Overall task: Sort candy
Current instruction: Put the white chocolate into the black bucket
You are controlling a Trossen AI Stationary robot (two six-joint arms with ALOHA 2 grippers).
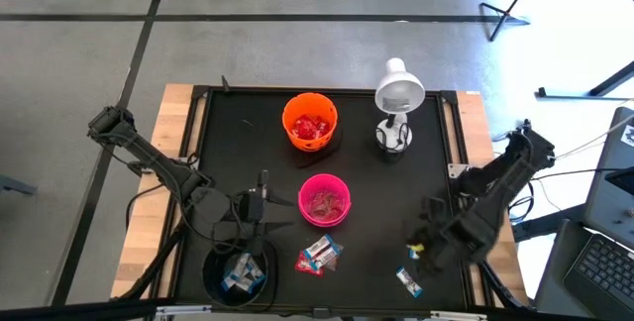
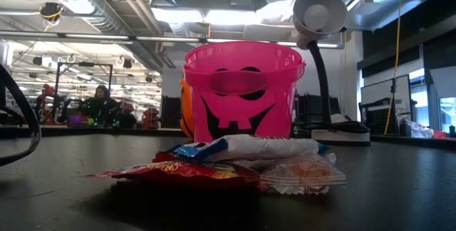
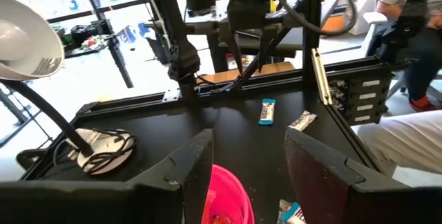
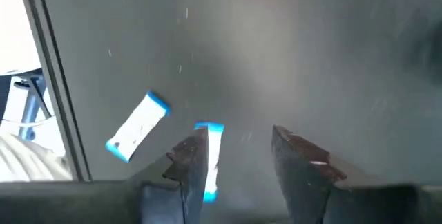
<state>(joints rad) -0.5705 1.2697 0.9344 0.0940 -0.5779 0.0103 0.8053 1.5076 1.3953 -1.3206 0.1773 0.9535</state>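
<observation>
The right hand (image 4: 235, 155), low at the right of the high view, hangs parted and empty beside a blue-and-white candy (image 4: 210, 160). The left hand (image 3: 248, 162), lower left above the black bowl (image 1: 238, 276), is open and empty.

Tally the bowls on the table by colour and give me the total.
Orange bowl: 1
Pink bowl: 1
Black bowl: 1
Total: 3 bowls
</observation>
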